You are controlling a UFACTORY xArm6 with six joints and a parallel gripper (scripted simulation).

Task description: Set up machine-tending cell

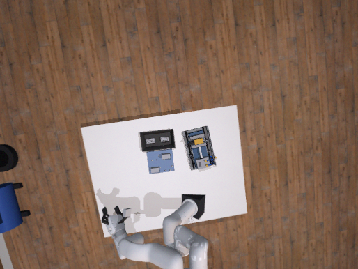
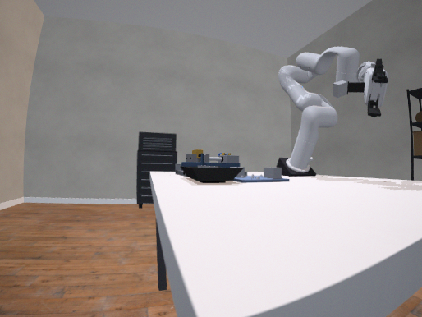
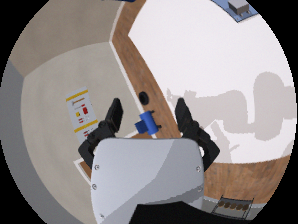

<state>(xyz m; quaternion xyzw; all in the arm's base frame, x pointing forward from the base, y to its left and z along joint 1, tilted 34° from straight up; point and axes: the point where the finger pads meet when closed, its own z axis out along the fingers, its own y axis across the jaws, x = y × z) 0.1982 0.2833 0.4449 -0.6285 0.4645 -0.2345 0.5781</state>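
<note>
the pincer [image 1: 113, 212] hangs fully open and empty in the air above the worktop [image 1: 115, 164] corner. two aluminium blanks [image 1: 166, 157] lie on the infeed plate [image 1: 153, 161]; a brass blank [image 1: 198, 141] sits in the vise [image 1: 207, 134].

Premises: a workshop laid out as a machine-tending cell. A white rectangular worktop [image 1: 111, 153] on a brown wood-plank floor [image 1: 174, 52] carries a grey-and-blue machine vise [image 1: 199, 148], a blue infeed plate [image 1: 157, 161] and a black outfeed tray [image 1: 157, 132]. A white six-joint robot arm [image 2: 308, 123] is mounted at the worktop edge. A black drawer-type tool cabinet [image 2: 157, 164] stands against the plain grey wall [image 2: 123, 103].
</note>
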